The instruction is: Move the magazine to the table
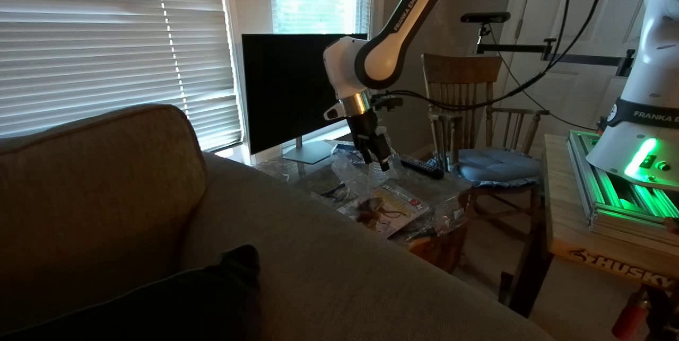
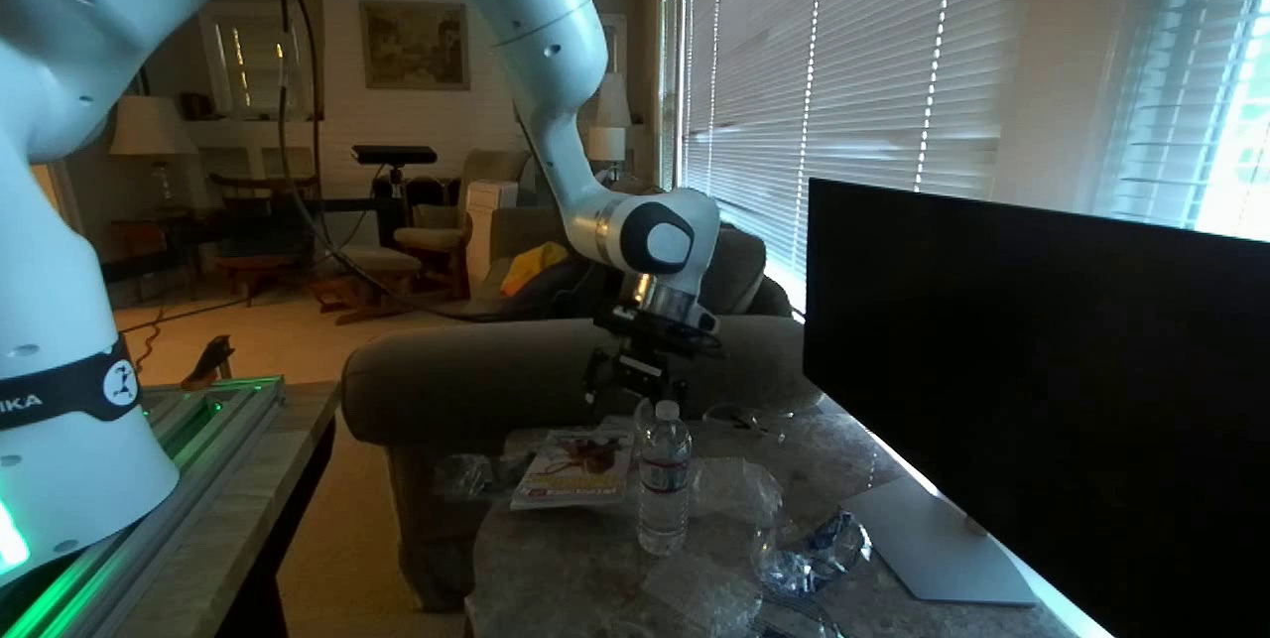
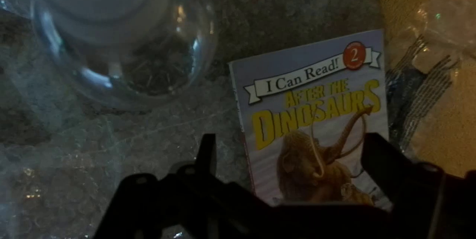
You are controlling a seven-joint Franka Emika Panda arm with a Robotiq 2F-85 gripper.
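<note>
Slow Grip Was Needed

In the wrist view, the magazine (image 3: 316, 127) lay right of centre on the desk (image 3: 297, 19). Our gripper (image 3: 290, 146) stood wide, holding nothing; we judged it should descend slowly, pinch one edge, and avoid the bottle (image 3: 122, 42) at upper left.

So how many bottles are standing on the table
1. The bottle stands on the table beside the magazine, upright and capped, as an exterior view shows. The plastic or monitor could hide another.
</note>
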